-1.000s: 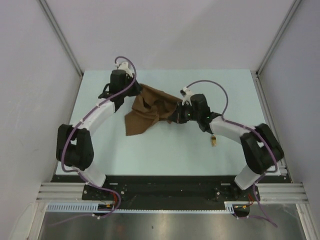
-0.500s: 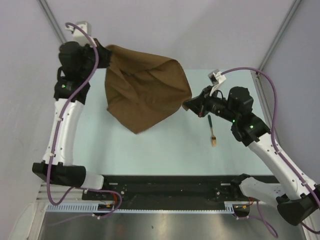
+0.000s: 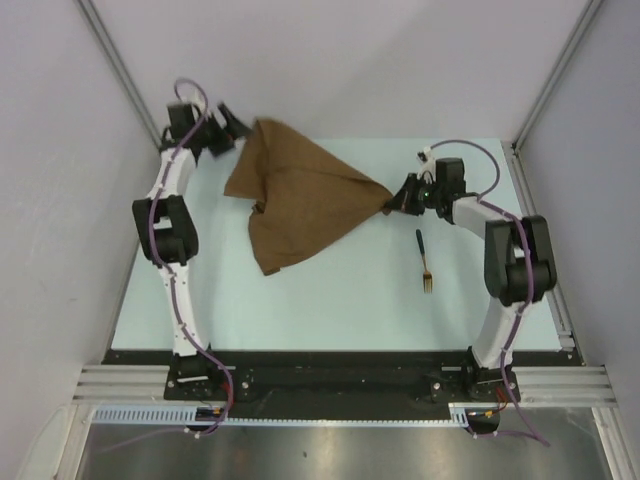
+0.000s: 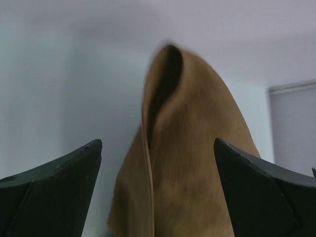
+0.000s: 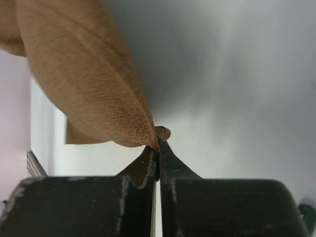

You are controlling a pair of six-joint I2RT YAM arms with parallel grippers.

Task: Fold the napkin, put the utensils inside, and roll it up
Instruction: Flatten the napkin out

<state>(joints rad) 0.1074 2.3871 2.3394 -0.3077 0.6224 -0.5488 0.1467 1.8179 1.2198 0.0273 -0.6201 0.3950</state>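
Napkin (image 3: 300, 200) dropped toward table's (image 3: 330, 300) far edge; right gripper (image 3: 392, 200) clamps its right corner; left gripper (image 3: 226, 130) gapes, empty; fork (image 3: 424, 260) nearest right.

Brown napkin (image 4: 192, 148) (dark fold at top) beyond wide-spread fingers (image 4: 54, 192) of the left gripper (image 4: 157, 148)
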